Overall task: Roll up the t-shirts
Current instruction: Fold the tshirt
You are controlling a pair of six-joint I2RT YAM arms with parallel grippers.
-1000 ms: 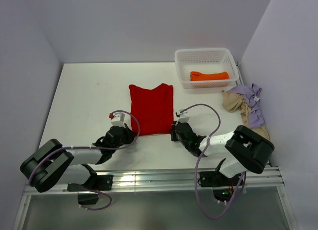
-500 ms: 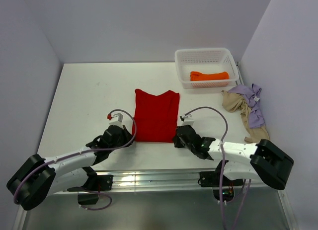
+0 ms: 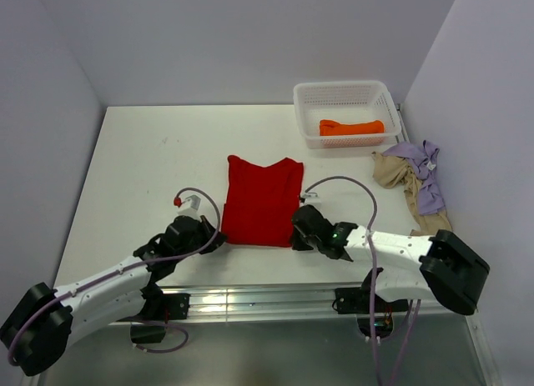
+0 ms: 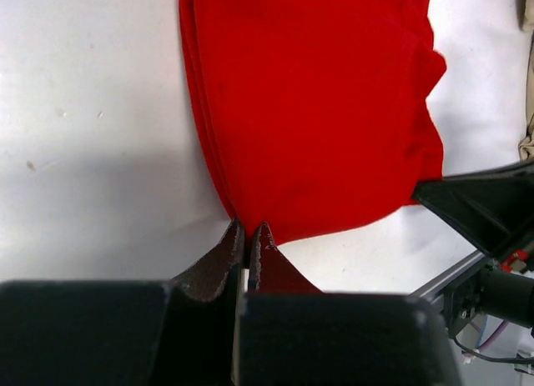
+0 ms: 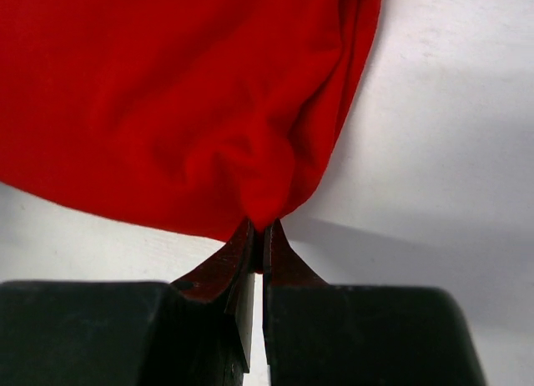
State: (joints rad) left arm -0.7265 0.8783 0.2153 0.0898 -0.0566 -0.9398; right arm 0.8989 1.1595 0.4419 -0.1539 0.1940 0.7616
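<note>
A bright red t-shirt (image 3: 263,201) lies folded lengthwise in the middle of the white table, neckline pointing away from me. My left gripper (image 3: 219,239) is shut on its near left corner (image 4: 250,223), and my right gripper (image 3: 296,236) is shut on its near right corner (image 5: 265,219); cloth is pinched between both pairs of fingers. An orange t-shirt (image 3: 351,127) lies rolled inside the white mesh basket (image 3: 342,92). A beige t-shirt (image 3: 394,172) and a lavender t-shirt (image 3: 425,177) lie crumpled together at the right edge.
The basket stands at the back right corner. Grey walls close in the table on the left, back and right. A metal rail (image 3: 259,301) runs along the near edge between the arm bases.
Both grippers, holding the near corners, have pulled the red shirt slightly toward me and to the right. Both arms have stretched out flatter over the table.
</note>
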